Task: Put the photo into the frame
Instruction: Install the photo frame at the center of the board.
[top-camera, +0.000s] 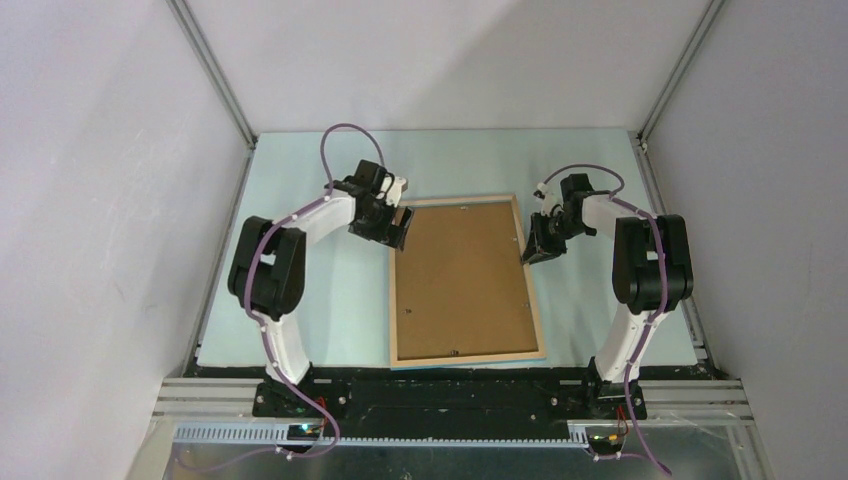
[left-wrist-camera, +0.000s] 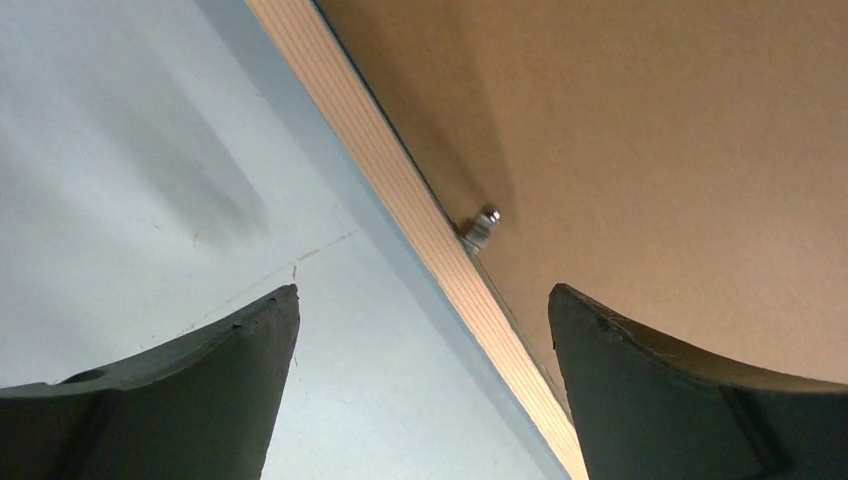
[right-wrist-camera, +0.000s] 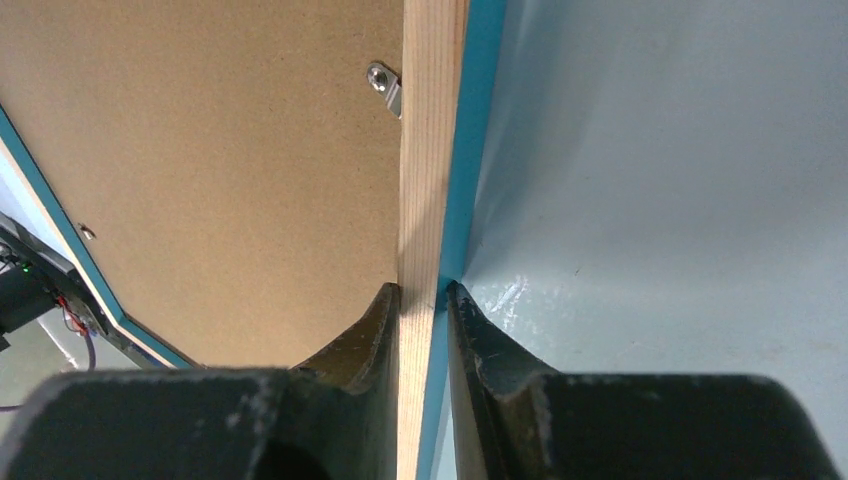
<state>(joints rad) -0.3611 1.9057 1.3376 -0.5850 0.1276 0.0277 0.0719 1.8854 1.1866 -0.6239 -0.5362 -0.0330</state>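
The photo is not showing in any view; it is probably sitting under the board (top-camera: 460, 280), but that cannot be confirmed. The frame (top-camera: 468, 357) is lying face down mid-table, bare wood up, blue edge peeking out, with the board filling its opening. The right gripper (right-wrist-camera: 425, 290) is pinching the frame's right rail toward the far end, jaws nearly together on it. The left gripper (left-wrist-camera: 420, 300) is hovering over the left rail by the far corner, jaws gaping wide and holding nothing. Small metal tabs (right-wrist-camera: 383, 88) are sitting at the rail over the board's edge. The insertion is looking mostly done; likely left are checking the tabs, letting go and maybe flipping the frame. No brand, label or writing is showing. The table (top-camera: 330, 300) is pale blue.
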